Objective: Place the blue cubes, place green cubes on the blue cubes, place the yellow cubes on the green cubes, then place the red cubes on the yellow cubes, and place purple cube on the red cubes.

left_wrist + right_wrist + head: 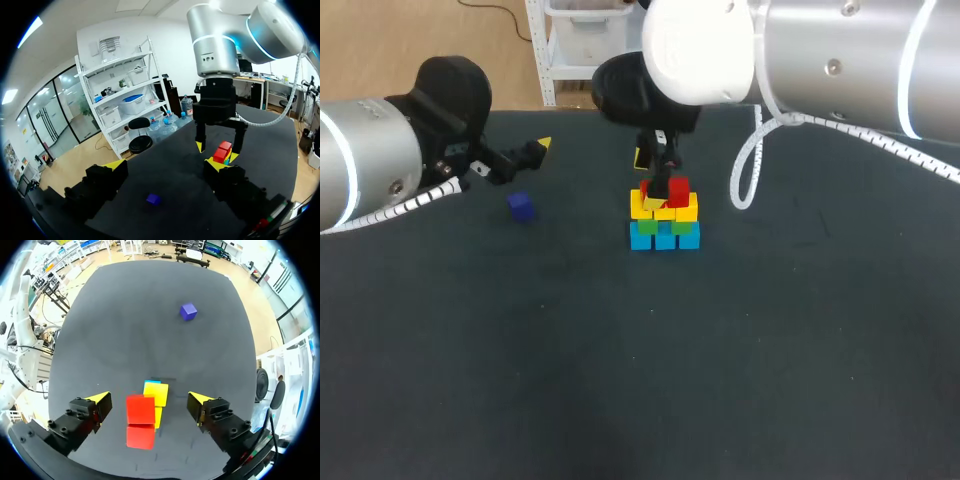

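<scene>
A small tower stands mid-table: blue cubes (665, 238) at the bottom, green cubes (648, 226) on them, then yellow cubes (686, 210), with red cubes (678, 190) on top. My right gripper (658, 180) hangs directly over the tower. It is open, its fingers clear of the red cubes (140, 409) on both sides in the right wrist view (149, 399). A purple cube (521, 207) lies alone on the table to the left. My left gripper (535, 150) is open and empty beyond it, and the purple cube (153, 199) shows under it in its own view (165, 167).
The table (620, 350) is covered in dark cloth. A white cable (748, 170) loops down from my right arm just right of the tower.
</scene>
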`<state>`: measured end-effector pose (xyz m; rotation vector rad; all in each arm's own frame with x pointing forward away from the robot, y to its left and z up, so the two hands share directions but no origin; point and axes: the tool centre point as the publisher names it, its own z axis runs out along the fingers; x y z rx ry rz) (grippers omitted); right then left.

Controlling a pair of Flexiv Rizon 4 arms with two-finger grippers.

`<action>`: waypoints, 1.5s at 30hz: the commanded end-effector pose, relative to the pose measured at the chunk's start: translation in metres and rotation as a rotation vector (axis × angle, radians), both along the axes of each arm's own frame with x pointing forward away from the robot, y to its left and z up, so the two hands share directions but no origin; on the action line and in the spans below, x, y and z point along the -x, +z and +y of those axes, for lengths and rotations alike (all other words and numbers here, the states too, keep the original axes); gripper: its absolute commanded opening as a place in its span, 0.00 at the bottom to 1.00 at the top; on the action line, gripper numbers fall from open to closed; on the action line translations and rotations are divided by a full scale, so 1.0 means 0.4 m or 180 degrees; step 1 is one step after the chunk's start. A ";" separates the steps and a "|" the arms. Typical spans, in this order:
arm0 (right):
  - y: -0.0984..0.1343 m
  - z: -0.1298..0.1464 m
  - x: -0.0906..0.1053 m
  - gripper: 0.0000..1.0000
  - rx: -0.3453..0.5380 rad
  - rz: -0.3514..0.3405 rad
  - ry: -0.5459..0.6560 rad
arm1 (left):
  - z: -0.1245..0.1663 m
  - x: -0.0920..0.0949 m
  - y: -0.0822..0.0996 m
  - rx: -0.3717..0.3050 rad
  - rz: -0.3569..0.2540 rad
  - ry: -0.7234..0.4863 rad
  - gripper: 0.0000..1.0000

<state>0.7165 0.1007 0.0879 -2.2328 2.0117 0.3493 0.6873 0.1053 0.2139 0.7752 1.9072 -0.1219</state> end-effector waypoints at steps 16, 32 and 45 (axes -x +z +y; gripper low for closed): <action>-0.003 0.011 -0.015 0.53 0.0022 0.0049 0.0005 | -0.004 -0.001 -0.003 0.0003 -0.0016 0.0013 1.00; 0.012 0.016 -0.007 1.00 -0.0037 0.0020 0.0050 | -0.004 -0.001 -0.003 0.0003 -0.0016 0.0013 1.00; 0.047 0.001 -0.011 1.00 -0.0050 -0.0101 0.0057 | -0.004 -0.001 -0.003 0.0003 -0.0016 0.0013 1.00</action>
